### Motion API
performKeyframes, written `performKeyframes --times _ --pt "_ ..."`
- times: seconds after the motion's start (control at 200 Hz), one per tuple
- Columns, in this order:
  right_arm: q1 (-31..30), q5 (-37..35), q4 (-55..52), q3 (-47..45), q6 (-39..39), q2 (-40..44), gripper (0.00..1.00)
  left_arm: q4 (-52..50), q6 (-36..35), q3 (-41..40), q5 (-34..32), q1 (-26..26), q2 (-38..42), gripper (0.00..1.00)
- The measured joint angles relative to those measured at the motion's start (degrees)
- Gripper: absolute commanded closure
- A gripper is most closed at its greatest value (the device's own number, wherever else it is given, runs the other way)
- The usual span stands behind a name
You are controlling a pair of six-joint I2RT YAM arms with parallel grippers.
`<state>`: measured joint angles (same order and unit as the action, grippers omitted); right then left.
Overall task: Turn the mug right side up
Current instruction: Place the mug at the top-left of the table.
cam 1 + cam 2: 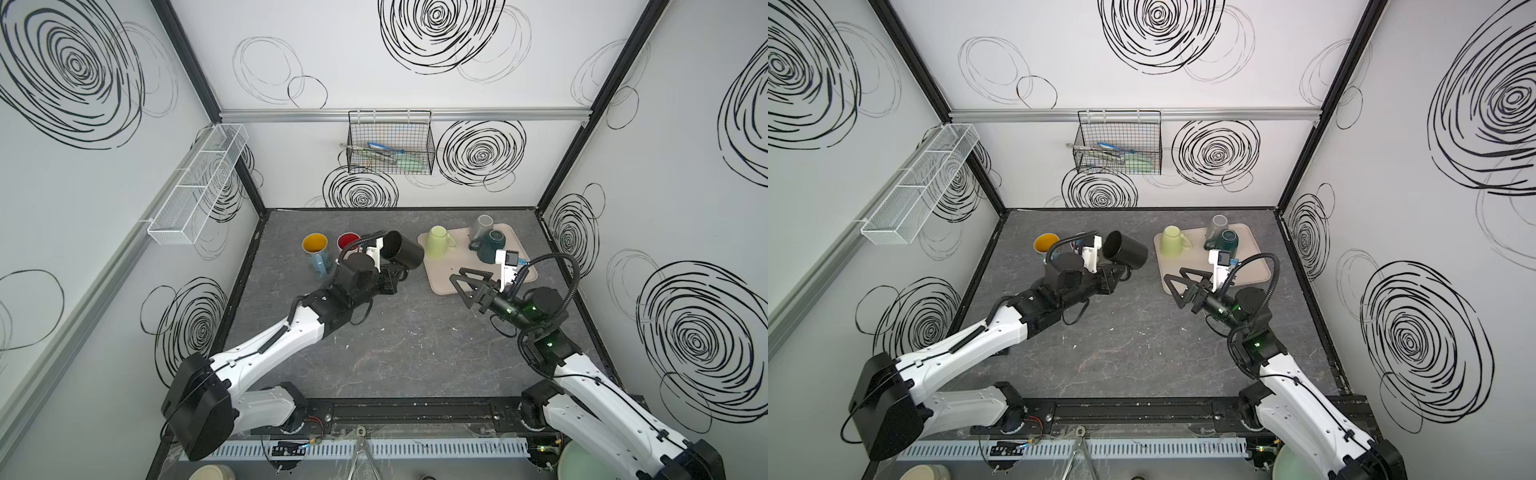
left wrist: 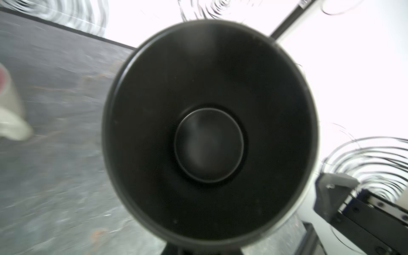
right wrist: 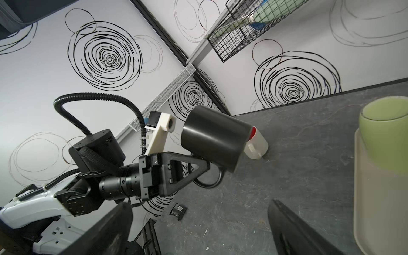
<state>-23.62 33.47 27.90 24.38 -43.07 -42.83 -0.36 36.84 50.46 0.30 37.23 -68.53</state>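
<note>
A black mug (image 1: 402, 248) (image 1: 1126, 249) hangs above the table, tipped on its side. Its mouth faces the left wrist camera, so the dark inside of the mug (image 2: 209, 132) fills that view. My left gripper (image 1: 397, 274) (image 1: 1121, 272) is shut on the mug's handle from below; the right wrist view shows this grip of the left gripper (image 3: 207, 167) under the mug (image 3: 215, 141). My right gripper (image 1: 461, 289) (image 1: 1173, 291) (image 3: 201, 231) stands open and empty over the near left corner of the beige tray (image 1: 444, 282).
A yellow-lined blue mug (image 1: 316, 249) and a red-lined mug (image 1: 348, 241) stand upright just left of the black mug. On the tray sit a light green mug (image 1: 438, 241), a dark green mug (image 1: 490, 245) and a clear cup (image 1: 482, 226). A wire basket (image 1: 390, 143) hangs on the back wall.
</note>
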Motion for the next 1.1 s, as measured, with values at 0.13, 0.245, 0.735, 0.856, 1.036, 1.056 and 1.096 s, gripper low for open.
performKeyframes --times 0.13,0.245,0.735,0.856,1.036,1.056,1.096 --pt "0.0 -2.4 -5.1 0.0 1.2 1.5 0.0 -7.0 -1.9 0.0 -3.1 -3.5 5.1 1.0" --pt "0.1 -5.3 -8.2 -0.8 1.5 4.0 0.0 -13.4 -3.0 -0.1 -5.8 -7.2 9.4 1.0" --pt "0.4 -6.0 -14.8 -4.9 1.7 10.3 0.0 -31.5 -9.7 1.7 -16.8 -24.6 12.3 1.0" --pt "0.4 -5.9 -16.1 -5.3 2.0 12.2 0.0 -31.5 -12.2 3.8 -18.2 -27.2 10.5 1.0" --pt "0.4 -5.1 -17.9 -7.1 2.5 15.1 0.0 -31.4 -14.9 6.3 -18.7 -32.7 6.3 1.0" --pt "0.4 -5.0 -18.1 -7.2 2.6 15.4 0.0 -31.4 -15.1 6.4 -18.8 -33.0 5.8 1.0" --pt "0.4 -5.0 -18.7 -7.3 2.9 15.7 0.0 -31.3 -15.4 7.0 -19.0 -33.9 4.7 1.0"
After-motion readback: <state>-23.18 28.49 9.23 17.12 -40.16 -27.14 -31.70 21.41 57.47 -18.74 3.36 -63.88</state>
